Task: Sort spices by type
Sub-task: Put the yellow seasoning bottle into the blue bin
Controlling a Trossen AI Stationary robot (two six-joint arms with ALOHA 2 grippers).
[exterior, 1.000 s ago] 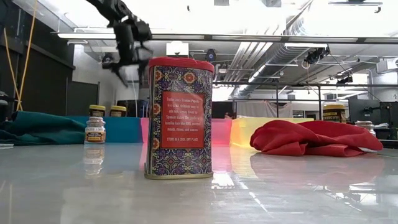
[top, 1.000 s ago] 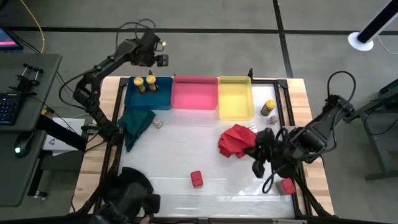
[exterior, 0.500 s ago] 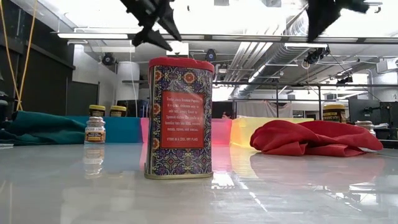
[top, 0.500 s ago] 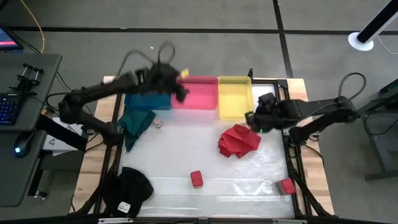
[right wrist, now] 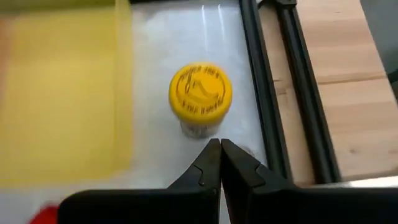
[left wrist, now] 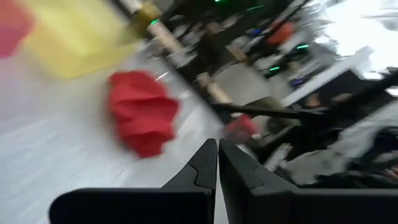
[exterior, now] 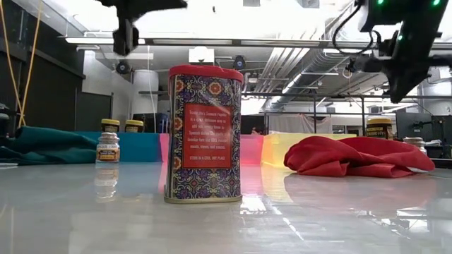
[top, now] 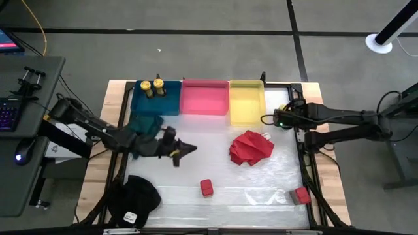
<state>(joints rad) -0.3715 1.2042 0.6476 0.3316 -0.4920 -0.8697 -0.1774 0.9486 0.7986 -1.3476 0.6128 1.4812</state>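
Our right gripper [right wrist: 219, 144] hovers closed just above the yellow-lidded jar [right wrist: 200, 98] standing beside the yellow bin [right wrist: 62, 93]. We should open wide, center, then descend. Our left gripper [top: 191, 148], also closed, holds nothing.

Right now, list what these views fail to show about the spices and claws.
- Yellow-lidded jar: the right arm covers it in the high view.
- Small pale jar: hidden under the left arm in the high view; label too small to read in the low view.
- Left claw: its wrist view is motion-blurred.
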